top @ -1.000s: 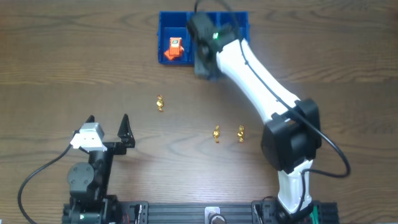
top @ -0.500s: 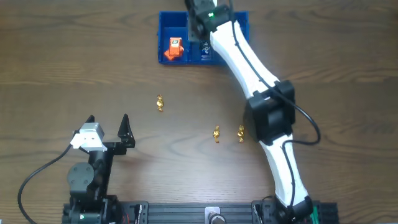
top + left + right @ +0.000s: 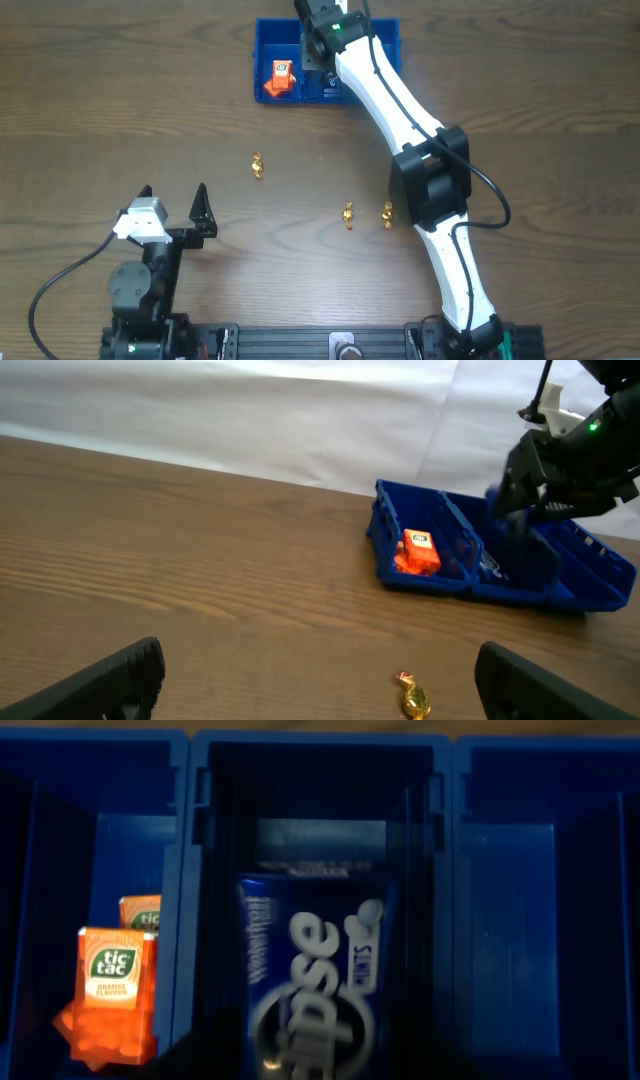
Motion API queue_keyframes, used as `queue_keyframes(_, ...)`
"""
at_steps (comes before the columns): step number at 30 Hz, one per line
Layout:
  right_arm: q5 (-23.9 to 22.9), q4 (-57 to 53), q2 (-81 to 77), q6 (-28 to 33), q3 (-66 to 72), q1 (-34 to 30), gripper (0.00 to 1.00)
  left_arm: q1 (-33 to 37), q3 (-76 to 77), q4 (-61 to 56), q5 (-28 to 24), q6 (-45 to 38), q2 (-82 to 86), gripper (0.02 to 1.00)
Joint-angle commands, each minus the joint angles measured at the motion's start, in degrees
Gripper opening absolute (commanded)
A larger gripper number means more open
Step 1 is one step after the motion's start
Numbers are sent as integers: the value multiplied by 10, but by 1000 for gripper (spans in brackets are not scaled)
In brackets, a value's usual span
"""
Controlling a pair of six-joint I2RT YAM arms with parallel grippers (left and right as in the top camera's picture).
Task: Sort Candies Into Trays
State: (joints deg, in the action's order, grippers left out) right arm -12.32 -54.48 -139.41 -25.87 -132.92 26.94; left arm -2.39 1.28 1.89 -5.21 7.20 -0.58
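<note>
Right gripper [image 3: 320, 62] over mint pack [image 3: 315, 985], lengthwise in tray [image 3: 445, 840].

**Wood surface: one tray, three loose candies**

Across the dark wood-grain surface [image 3: 120, 100] we go: a blue tray [image 3: 261, 60] sits at the far side. Nearer in, a lone gold candy [image 3: 258, 165] lies toward the left arm's side. A second gold candy [image 3: 348, 215] and a third gold candy [image 3: 387, 214] lie just beside each other mid-surface, well apart from the tray.
</note>
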Motion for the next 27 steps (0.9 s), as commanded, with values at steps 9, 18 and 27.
queue_keyframes(9,-17,-89,148,9,-12,26,998,1,-10,22,-6,-8,3,998)
queue_keyframes(18,3,-186,151,-91,46,165,998,1,-10,22,-6,-8,3,998)
queue_keyframes(27,76,-115,1,-171,81,224,1000,1,-10,22,-6,-8,3,998)
